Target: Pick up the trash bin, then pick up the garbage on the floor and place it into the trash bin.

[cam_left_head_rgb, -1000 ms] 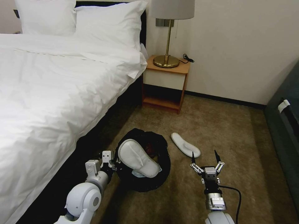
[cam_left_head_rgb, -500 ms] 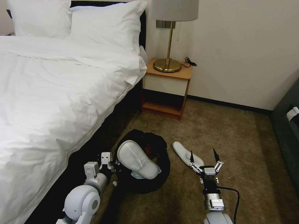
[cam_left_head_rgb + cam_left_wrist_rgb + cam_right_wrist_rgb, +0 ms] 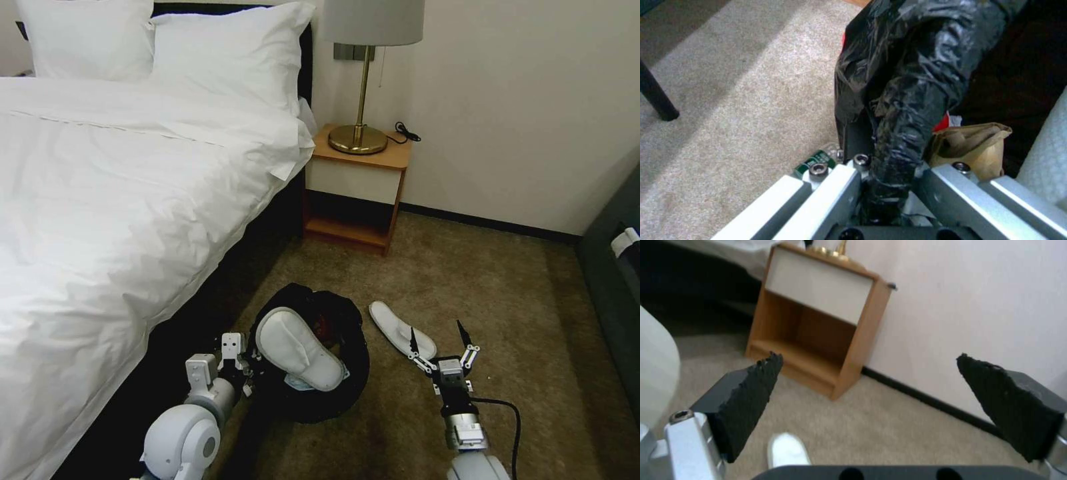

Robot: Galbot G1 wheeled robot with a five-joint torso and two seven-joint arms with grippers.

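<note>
Low in the head view, left of centre, we see our left claw (image 3: 248,363) clenched on the rim of the trash bin (image 3: 347,393), which is held up off the carpet (image 3: 520,300) beside the bed (image 3: 100,200). The left wrist view shows the crinkled black bag pinched between the metal fingers (image 3: 835,186). A white slipper (image 3: 297,347) lies across the bin's mouth, with a brown paper bag (image 3: 971,143) and something red inside. A small green-labelled bottle (image 3: 815,160) lies on the carpet just beside the bin. Our right claw (image 3: 437,337) is released, fingers spread wide, hovering at lower right, just at the near end of the second slipper (image 3: 400,329). The nightstand (image 3: 357,187) stands at upper centre.
</note>
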